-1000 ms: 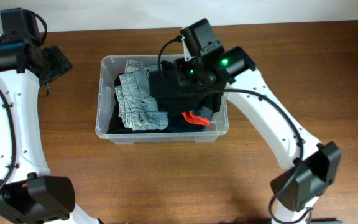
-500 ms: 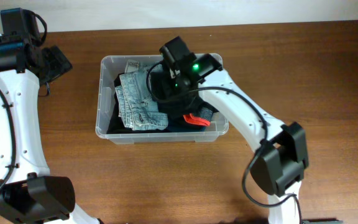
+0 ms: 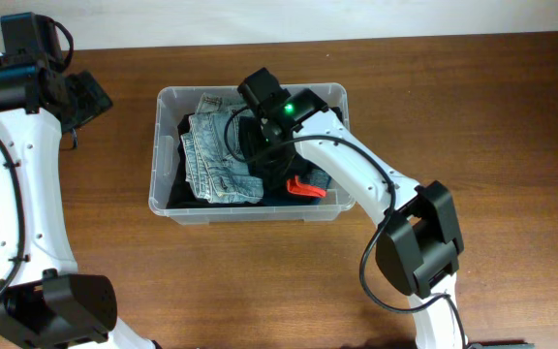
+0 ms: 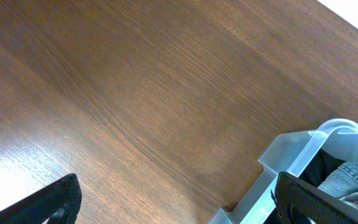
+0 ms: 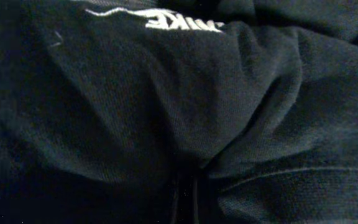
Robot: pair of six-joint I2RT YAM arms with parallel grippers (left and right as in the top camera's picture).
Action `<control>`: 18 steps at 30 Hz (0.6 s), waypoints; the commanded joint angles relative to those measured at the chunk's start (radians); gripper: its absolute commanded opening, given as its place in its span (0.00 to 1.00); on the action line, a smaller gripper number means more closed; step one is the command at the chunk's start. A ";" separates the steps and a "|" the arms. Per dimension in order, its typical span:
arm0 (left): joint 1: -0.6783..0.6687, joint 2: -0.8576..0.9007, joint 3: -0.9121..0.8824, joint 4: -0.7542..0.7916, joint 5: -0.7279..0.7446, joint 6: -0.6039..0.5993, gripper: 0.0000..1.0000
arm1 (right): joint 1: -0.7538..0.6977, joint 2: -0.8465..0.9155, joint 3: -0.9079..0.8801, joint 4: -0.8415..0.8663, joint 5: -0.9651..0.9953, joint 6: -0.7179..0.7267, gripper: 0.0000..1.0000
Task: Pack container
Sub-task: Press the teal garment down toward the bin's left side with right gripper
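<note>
The container (image 3: 168,97), a clear plastic bin, stands mid-table; its corner (image 4: 303,146) shows in the left wrist view. Inside lie folded blue jeans (image 3: 211,155) on the left, a black garment (image 3: 277,179) and a red item (image 3: 305,187) near the front wall. My right gripper (image 3: 258,145) reaches down into the bin and is shut, its tips (image 5: 185,199) pressed into the black garment (image 5: 166,93), whose folds bunch around them. A white logo shows on that fabric. My left gripper (image 3: 85,97) hangs open over bare table left of the bin, nothing between its fingers (image 4: 61,199).
The wooden table (image 3: 473,107) runs all round the bin. A pale wall edge (image 3: 260,19) lies along the back. The right arm's base (image 3: 477,344) stands at the front right, the left arm's base (image 3: 56,305) at the front left.
My right arm has moved down into the bin, from above the black garment to pressing into it, gripper shut throughout. The left arm has not moved.
</note>
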 commanded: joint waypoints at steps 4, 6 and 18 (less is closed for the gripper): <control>0.002 -0.020 0.006 -0.001 -0.004 -0.010 0.99 | 0.042 -0.061 0.084 -0.057 0.004 0.012 0.04; 0.002 -0.020 0.006 -0.001 -0.004 -0.010 0.99 | 0.053 -0.080 0.110 -0.062 0.002 0.012 0.04; 0.002 -0.020 0.006 -0.001 -0.004 -0.010 0.99 | 0.128 -0.050 0.126 -0.036 0.042 0.021 0.04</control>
